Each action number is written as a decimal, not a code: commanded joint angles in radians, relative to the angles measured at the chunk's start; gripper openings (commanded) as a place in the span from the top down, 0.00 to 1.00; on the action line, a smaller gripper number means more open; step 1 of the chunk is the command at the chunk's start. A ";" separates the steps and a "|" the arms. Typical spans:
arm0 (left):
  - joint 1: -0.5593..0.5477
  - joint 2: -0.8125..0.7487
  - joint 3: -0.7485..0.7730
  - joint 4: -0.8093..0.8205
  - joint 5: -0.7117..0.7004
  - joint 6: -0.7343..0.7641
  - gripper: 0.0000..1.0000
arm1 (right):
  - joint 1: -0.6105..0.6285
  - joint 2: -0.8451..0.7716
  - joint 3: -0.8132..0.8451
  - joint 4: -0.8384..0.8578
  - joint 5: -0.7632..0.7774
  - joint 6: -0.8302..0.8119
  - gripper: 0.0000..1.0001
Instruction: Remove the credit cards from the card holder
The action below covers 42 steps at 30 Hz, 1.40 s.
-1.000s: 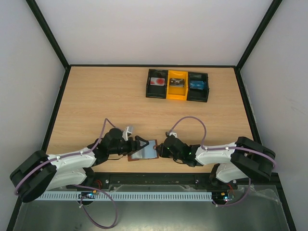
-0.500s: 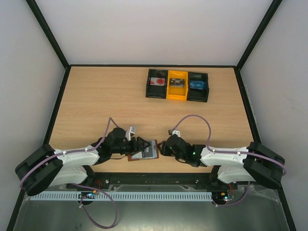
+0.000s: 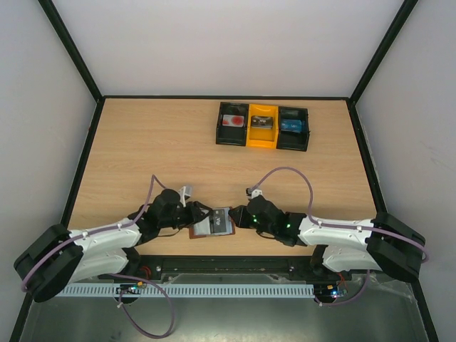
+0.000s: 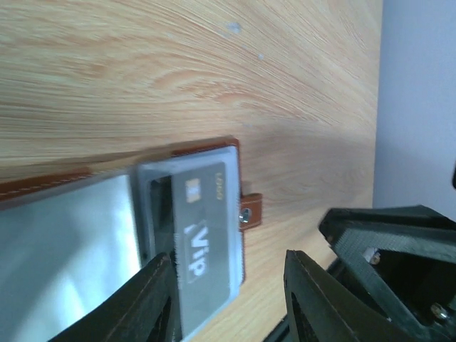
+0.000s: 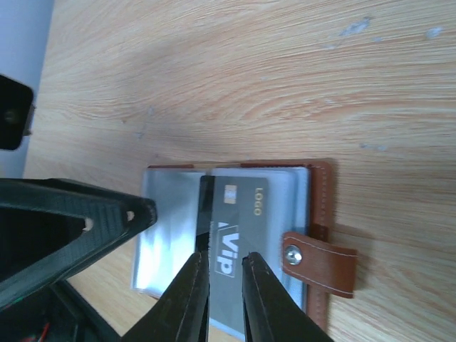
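Observation:
The brown leather card holder (image 3: 214, 225) lies open near the table's front edge, between both grippers. In the right wrist view the card holder (image 5: 319, 206) shows its snap tab (image 5: 319, 261) and a grey "VIP" credit card (image 5: 249, 214) in a clear sleeve. My right gripper (image 5: 224, 267) hovers over that card's lower part, its jaws a narrow gap apart with nothing between them. My left gripper (image 4: 231, 285) is about half open at the holder's left page, one finger (image 4: 157, 299) over the sleeve and the grey card (image 4: 203, 228).
A black-and-yellow three-compartment tray (image 3: 247, 135) stands at the back centre-right. It holds a red-and-white card (image 3: 233, 121), a grey one (image 3: 261, 122) and a blue one (image 3: 292, 125). Black frame rails edge the table.
The shiny sleeve page that stood raised now lies flatter, showing the grey card. The right gripper has risen a little. The left gripper has drawn back slightly left.

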 commanded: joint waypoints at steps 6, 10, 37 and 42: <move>0.046 0.058 -0.047 0.054 0.017 0.036 0.58 | 0.008 0.124 0.020 0.148 -0.079 0.042 0.88; 0.050 0.111 -0.053 0.081 0.036 0.037 0.58 | 0.009 0.193 0.033 0.177 -0.110 0.034 0.92; 0.054 0.302 -0.048 0.301 0.120 -0.020 0.80 | 0.022 0.325 -0.079 0.265 -0.020 0.041 0.94; 0.052 0.307 -0.056 0.339 0.133 -0.024 0.85 | 0.022 0.336 -0.080 0.276 -0.037 0.033 0.94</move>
